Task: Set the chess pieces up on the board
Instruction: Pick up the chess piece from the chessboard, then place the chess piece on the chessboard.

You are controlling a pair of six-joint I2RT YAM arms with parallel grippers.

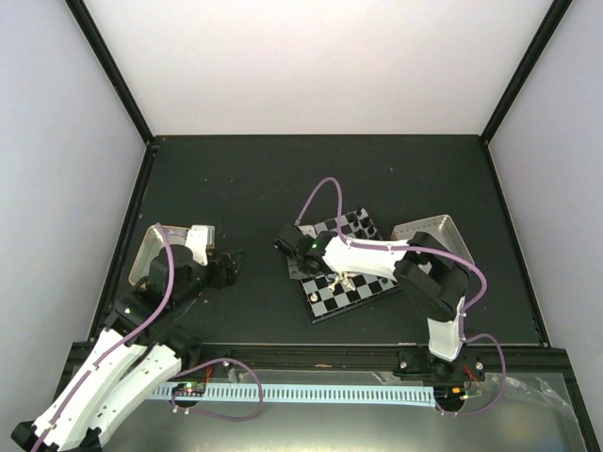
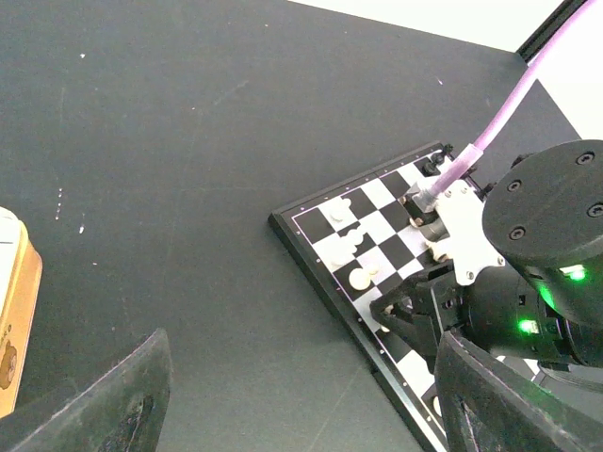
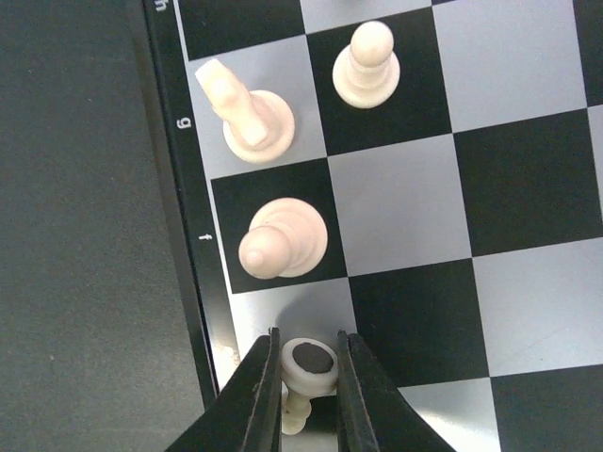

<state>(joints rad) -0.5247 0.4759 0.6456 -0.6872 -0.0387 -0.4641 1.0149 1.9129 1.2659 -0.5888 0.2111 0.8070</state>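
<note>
The board (image 1: 363,292) lies right of the table's middle, and also shows in the left wrist view (image 2: 311,226) and the right wrist view (image 3: 396,202). My right gripper (image 3: 309,347) is shut on a cream chess piece (image 3: 311,365) that is tipped with its dark felt base facing the camera, over a pale edge square. Three cream pieces stand nearby: a bishop-like one (image 3: 281,240), a leaning one (image 3: 243,113) and a pawn (image 3: 367,66). My right gripper (image 1: 294,247) reaches over the board's left corner. My left gripper (image 1: 229,266) (image 2: 301,414) is open and empty over bare table, left of the board.
A metal tray (image 1: 143,259) stands at the left. Another metal tray (image 1: 443,228) stands right of the board. A tan box edge (image 2: 14,311) shows at the left. A pale blue strip (image 1: 311,391) runs along the front.
</note>
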